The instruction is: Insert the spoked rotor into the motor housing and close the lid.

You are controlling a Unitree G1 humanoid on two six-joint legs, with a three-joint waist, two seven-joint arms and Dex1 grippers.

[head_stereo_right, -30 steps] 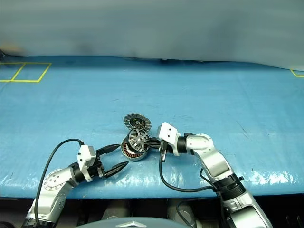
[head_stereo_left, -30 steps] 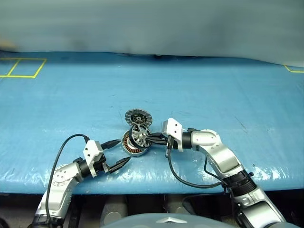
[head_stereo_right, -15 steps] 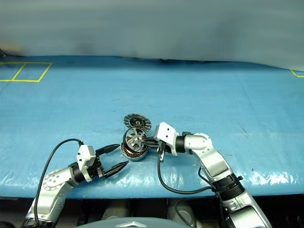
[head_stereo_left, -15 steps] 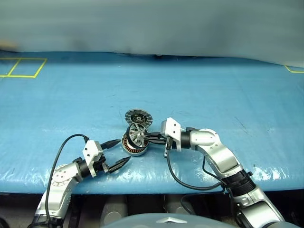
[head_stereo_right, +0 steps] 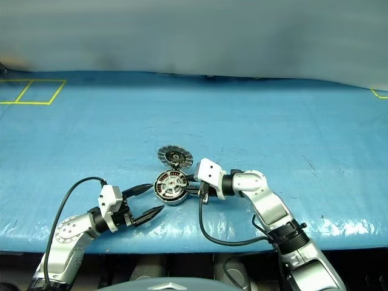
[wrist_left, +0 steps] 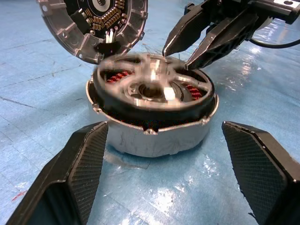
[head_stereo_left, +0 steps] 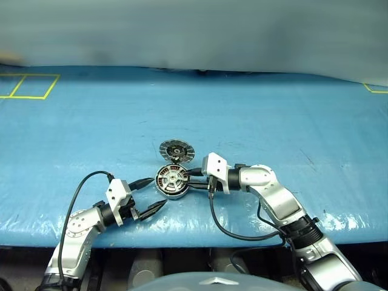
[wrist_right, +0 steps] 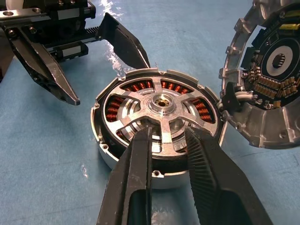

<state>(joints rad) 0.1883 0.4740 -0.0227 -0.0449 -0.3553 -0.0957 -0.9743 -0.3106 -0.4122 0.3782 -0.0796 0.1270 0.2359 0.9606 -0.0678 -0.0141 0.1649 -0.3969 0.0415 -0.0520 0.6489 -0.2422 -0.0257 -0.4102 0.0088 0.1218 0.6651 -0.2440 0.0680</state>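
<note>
A: Rotor (wrist_right: pixel 161 110) sits flat in the motor housing (head_stereo_left: pixel 170 182) now, just left of centre and low in the head view, copper windings peeking between the spokes.

B: And the right gripper (wrist_right: pixel 168 140)? Its two jaws straddle one spoke, a small gap between them. Gripping or letting go, I can't tell from here.

A: Left gripper (wrist_left: pixel 164 173) waits wide open on the near side of the housing, holding nothing, one jaw on either flank.

B: Lid (head_stereo_left: pixel 176 150) stands tilted open, just above the housing in the head view, joined at one edge, segmented face and dark centre up.

A: So, judging by this, seating looks done or nearly so. My advice: draw the right jaws straight back off the spoke, no sideways drag, or the rotor could tip out.

B: Then swing the lid over on its joint, and let the left gripper brace the housing wall so nothing skids on that slick sheet.
</note>
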